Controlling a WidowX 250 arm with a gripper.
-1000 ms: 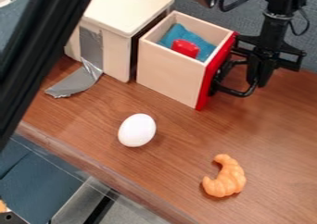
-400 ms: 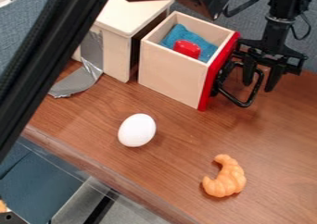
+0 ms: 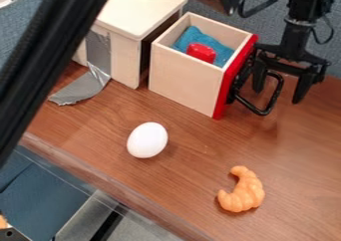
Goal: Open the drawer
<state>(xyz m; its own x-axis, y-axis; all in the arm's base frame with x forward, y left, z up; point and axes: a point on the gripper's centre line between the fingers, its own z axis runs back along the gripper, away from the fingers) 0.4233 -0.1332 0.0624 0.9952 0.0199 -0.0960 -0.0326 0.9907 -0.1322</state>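
The wooden drawer [image 3: 183, 78] with a red front stands pulled out of its pale wooden cabinet [image 3: 126, 46], at the upper middle. A blue cloth [image 3: 190, 36] and a red object [image 3: 201, 53] lie inside it. On the red front is a black looped handle [image 3: 265, 108]. My gripper [image 3: 278, 92] hangs at the upper right beside the drawer front, its two fingers spread apart, one on each side of the handle's outer part. Whether a finger touches the handle I cannot tell.
A white egg [image 3: 147, 140] lies on the wooden table [image 3: 180, 185] in front of the drawer, and an orange croissant-shaped toy [image 3: 242, 189] nearer the front right. Grey tape [image 3: 80, 89] runs from the cabinet onto the table. The dark arm crosses the upper left.
Around the handle, the gripper's fingers have gone from close together to wide apart. The handle has tipped slightly, and the drawer has shifted very slightly right.
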